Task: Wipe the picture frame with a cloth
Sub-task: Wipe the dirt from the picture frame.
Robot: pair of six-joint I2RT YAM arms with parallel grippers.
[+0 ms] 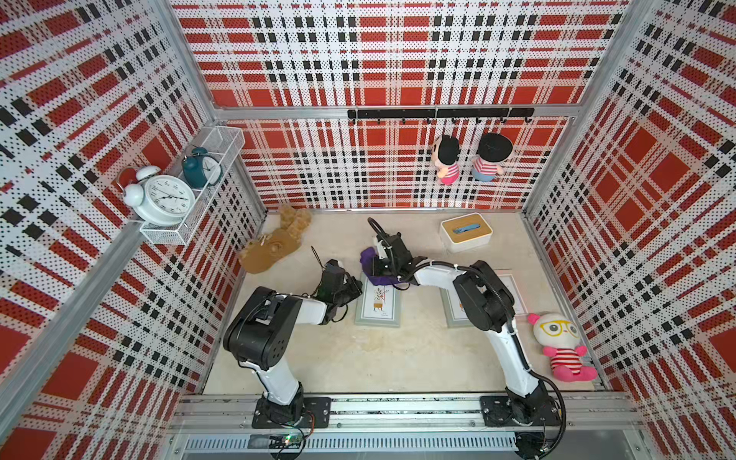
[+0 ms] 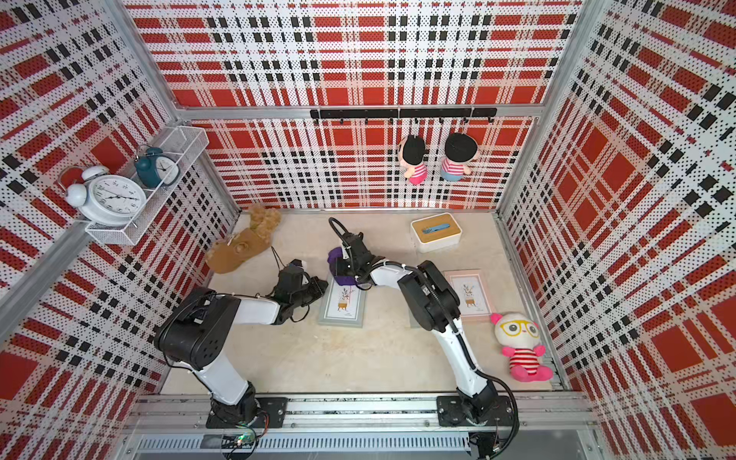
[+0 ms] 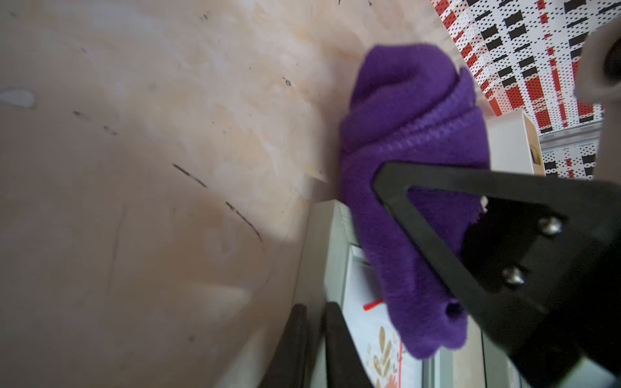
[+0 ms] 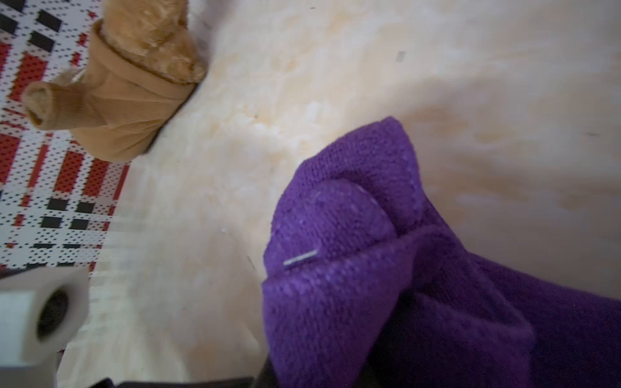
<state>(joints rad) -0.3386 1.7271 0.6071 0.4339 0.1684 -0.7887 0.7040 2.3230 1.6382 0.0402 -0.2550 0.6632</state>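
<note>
R pincer [image 1: 380, 273] is clenched on the cloth [image 1: 369, 258], which is bunched in a wad at the far end of the grey picture frame [image 1: 378, 306]. The frame lies flat mid-bench [image 1: 358, 358]. L pincer [image 1: 355, 290] is clenched, tips at the frame's edge on its own side; can't tell if it grips anything.

Cloth: soft, light, floppy. Best held by the bunched middle so a fat pad sits under the tips.

Frame: stiff, light, front prob. fragile, likely to skid. Steady it at an edge, press gently.
</note>
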